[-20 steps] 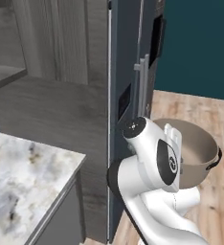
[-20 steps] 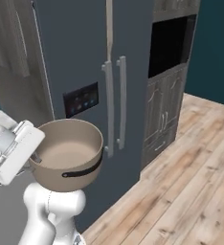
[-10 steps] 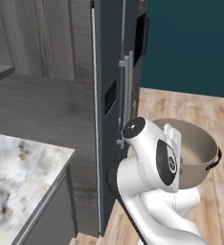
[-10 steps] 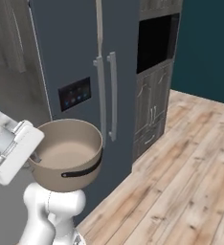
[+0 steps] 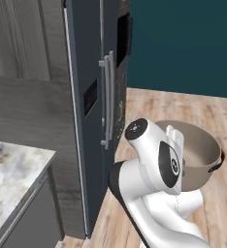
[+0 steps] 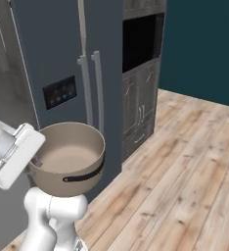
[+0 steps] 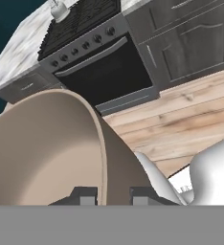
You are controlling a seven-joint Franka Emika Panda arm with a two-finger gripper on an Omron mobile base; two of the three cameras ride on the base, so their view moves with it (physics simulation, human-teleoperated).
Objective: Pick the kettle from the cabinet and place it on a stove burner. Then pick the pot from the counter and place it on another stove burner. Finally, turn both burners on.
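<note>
My gripper [image 7: 111, 196] is shut on the wall of the tan-beige pot [image 7: 47, 148], one fingertip inside the rim and one outside. The pot [image 6: 70, 157] hangs in the air in front of the arm, level, with a dark side handle facing the right base camera. From the left it is seen as the pot [image 5: 198, 155] beyond the hand, held by the gripper [image 5: 176, 143]. In the hand view the grey stove [image 7: 92, 52] lies far off, its black burners [image 7: 80, 19] on top. The small silvery kettle [image 7: 60, 9] stands on the grates. The marble counter [image 7: 18, 48] flanks the stove.
A tall dark fridge [image 6: 53, 73] with two bar handles stands close ahead. An oven cabinet [image 6: 141, 73] is to its right, and open wood floor [image 6: 185, 162] beyond. A marble counter corner [image 5: 8, 169] and a wood-grain cabinet [image 5: 23, 63] are at my left.
Both base pictures have shifted: the camera has moved, so the fridge and counter slid leftward and more floor shows. The pot stays held in the same place relative to the arm.
</note>
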